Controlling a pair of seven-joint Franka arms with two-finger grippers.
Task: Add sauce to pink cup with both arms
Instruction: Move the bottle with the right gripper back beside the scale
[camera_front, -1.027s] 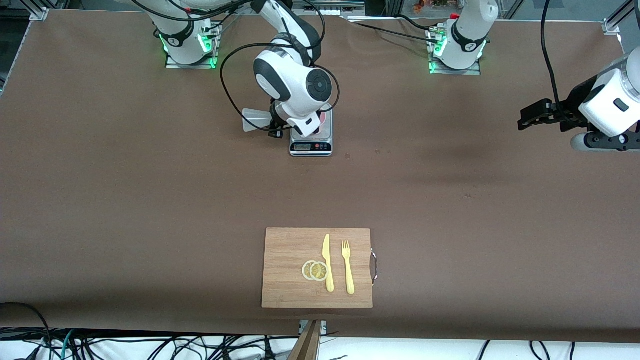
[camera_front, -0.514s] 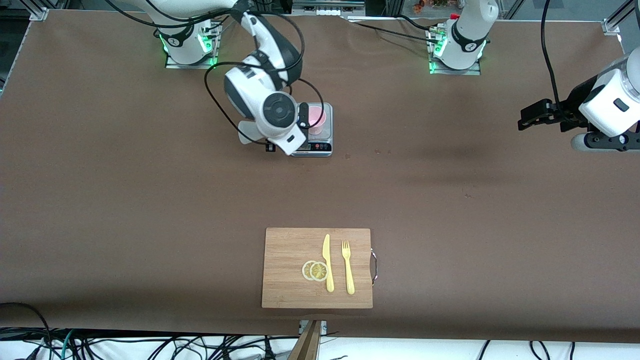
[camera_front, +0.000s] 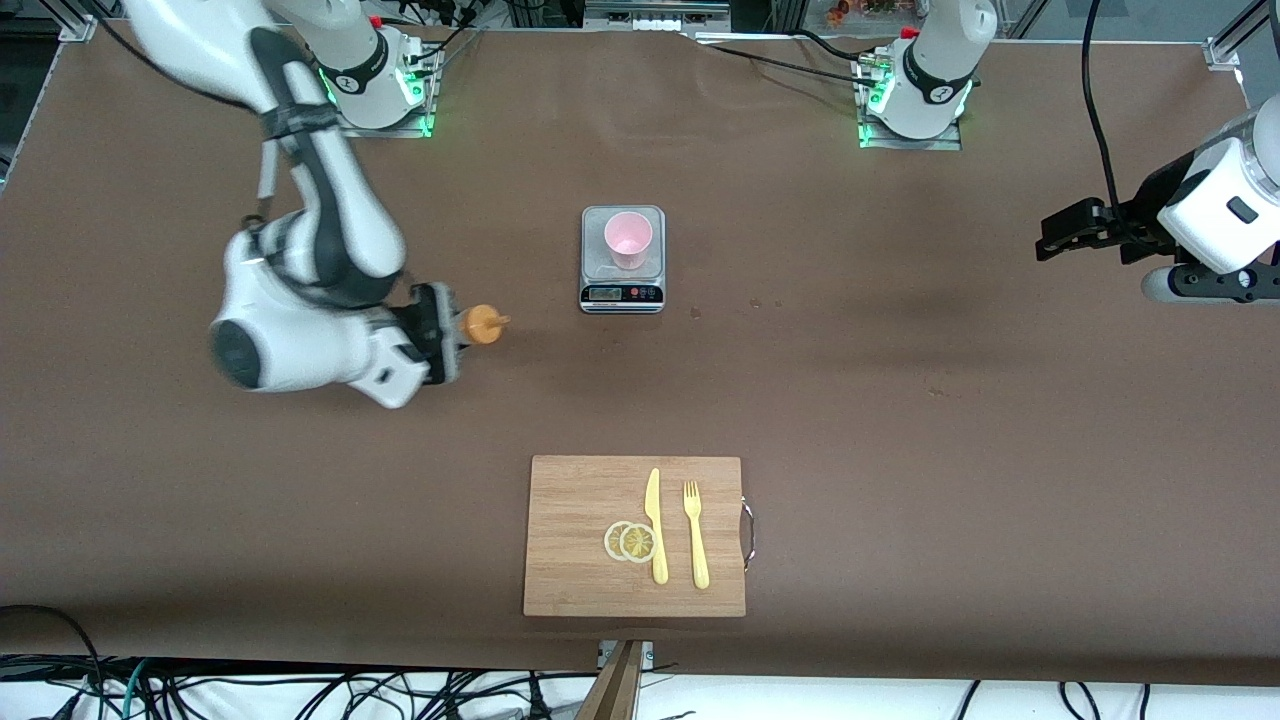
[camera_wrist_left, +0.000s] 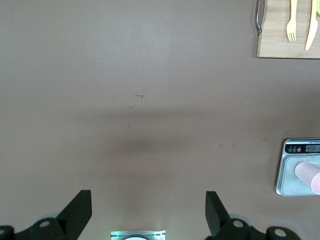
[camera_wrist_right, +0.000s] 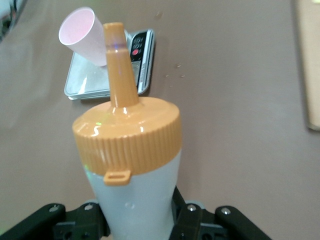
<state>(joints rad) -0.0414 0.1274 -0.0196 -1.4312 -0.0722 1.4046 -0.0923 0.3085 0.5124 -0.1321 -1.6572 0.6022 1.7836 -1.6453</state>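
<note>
The right hand (camera_front: 440, 335) is shut tight on the sauce bottle (camera_front: 478, 327); its orange tip points toward the pink cup (camera_front: 628, 238), which stands on the scale (camera_front: 622, 295) well apart from this hand, toward the left arm's end of the table. The left hand (camera_front: 1062, 232) waits wide open and holds nothing, much farther from the cup.

Table (camera_front: 900, 400): cup (camera_front: 628, 239) on scale (camera_front: 622, 293); cutting board (camera_front: 570, 560) nearer the front camera, bearing knife (camera_front: 655, 528), fork (camera_front: 695, 535) and lemon slices (camera_front: 630, 541) beside the knife, toward the right arm's end.
</note>
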